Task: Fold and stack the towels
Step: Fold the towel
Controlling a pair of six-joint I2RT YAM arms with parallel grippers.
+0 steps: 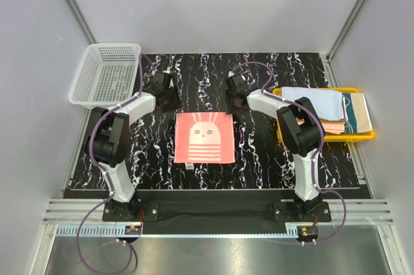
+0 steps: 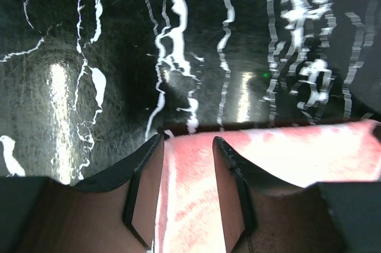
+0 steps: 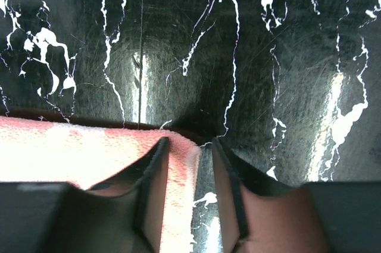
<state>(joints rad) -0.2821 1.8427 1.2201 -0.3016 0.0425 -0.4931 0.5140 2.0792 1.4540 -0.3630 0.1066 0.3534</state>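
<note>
You've got left gripper [image 2: 189,140] and right gripper [image 3: 189,141] both parted over the pink bunny towel [image 1: 204,138]'s far corners; towel flat mid-frame.

Both arms extended forward, elbows kept out, wrists turned inward, left gripper [image 1: 169,100] pitched down, jaws parted, right gripper [image 1: 233,101] mirrored opposite, jaws parted, both angled steeply down.

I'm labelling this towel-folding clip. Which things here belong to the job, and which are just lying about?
Belongs to the job:
- pink towel, spread flat mid-table
- folded towels, stacked in the tray

Just lying about:
- yellow tray, under the stack
- white mesh basket, far left corner, nothing seen inside
- black marbled table
</note>
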